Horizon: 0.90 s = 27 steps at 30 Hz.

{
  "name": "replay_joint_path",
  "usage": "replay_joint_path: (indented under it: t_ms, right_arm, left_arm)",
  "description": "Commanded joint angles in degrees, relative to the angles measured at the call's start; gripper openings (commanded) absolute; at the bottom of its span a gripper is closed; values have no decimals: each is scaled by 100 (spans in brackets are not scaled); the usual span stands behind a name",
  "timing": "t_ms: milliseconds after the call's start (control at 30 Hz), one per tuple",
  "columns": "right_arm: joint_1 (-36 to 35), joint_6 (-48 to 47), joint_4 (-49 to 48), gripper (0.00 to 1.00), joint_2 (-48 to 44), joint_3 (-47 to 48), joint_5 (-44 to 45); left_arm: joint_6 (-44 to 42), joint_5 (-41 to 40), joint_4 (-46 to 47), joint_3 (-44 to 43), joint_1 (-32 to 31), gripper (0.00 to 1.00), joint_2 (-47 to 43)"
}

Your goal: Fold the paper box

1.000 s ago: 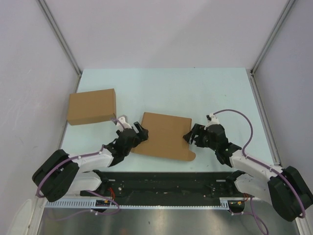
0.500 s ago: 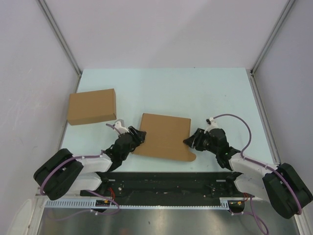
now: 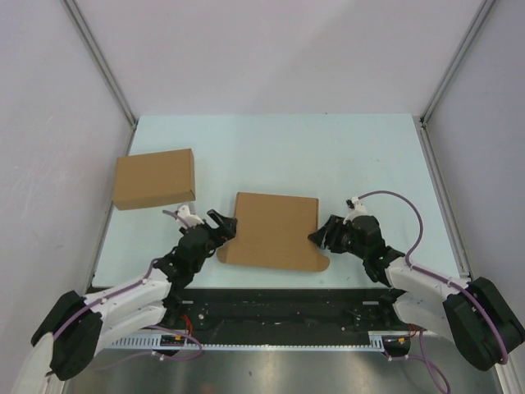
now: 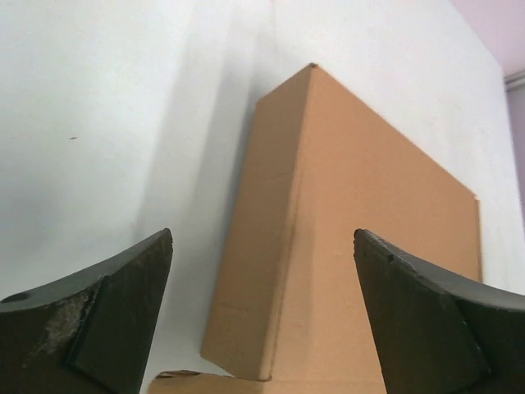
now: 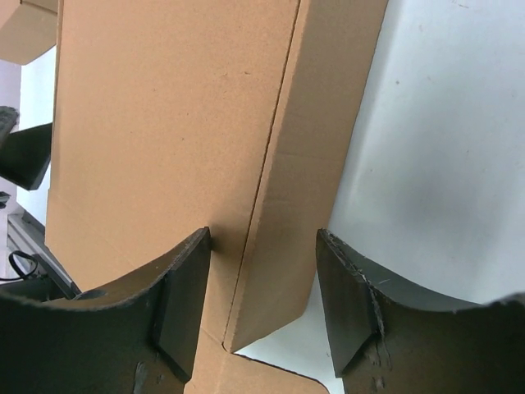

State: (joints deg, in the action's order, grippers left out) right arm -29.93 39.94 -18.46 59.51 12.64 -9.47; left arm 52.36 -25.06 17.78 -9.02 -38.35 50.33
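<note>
The paper box [image 3: 275, 228] lies as a shallow closed brown box at the table's near centre, with a rounded tab [image 3: 321, 263] sticking out at its near right corner. My left gripper [image 3: 220, 226] sits just off its left edge, jaws wide open. In the left wrist view the box's left side wall [image 4: 262, 246] stands ahead between the spread fingers of that gripper [image 4: 262, 238], untouched. My right gripper [image 3: 318, 234] is at the right edge. There its fingers [image 5: 184, 287] straddle the box's right wall [image 5: 303, 189], one over the lid, the other apart from the wall.
A plain brown cardboard box [image 3: 154, 178] stands at the back left of the pale table [image 3: 271, 148], a short way behind my left gripper. Slanted frame posts [image 3: 98, 61] and walls close in both sides. A black rail [image 3: 271, 300] runs along the near edge.
My left gripper pulled back from the box's left edge toward the near left and opened wide. The right gripper closed in on the right edge. The box turned slightly squarer.
</note>
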Motion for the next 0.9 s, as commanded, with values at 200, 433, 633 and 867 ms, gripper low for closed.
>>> replay_joint_path:
  t_ms: [200,433,633,867]
  right_arm:
    - [128,-575,712,59,-35,212,182]
    - [75,-838,1826,74,-1089,852,744]
    - [93,-1427,2295,78,-1065,2073,1448]
    - [172,-1973,1477,57,972,3329,1036]
  left_arm:
    - [-182,1064,656,-170,152,65,1847]
    - [-243,548,62,-372,143,74,1359]
    - [-314,-463,-1449,-1049,152,94,-82]
    - [-262,52,-2182,-1007,-162,58,-1551]
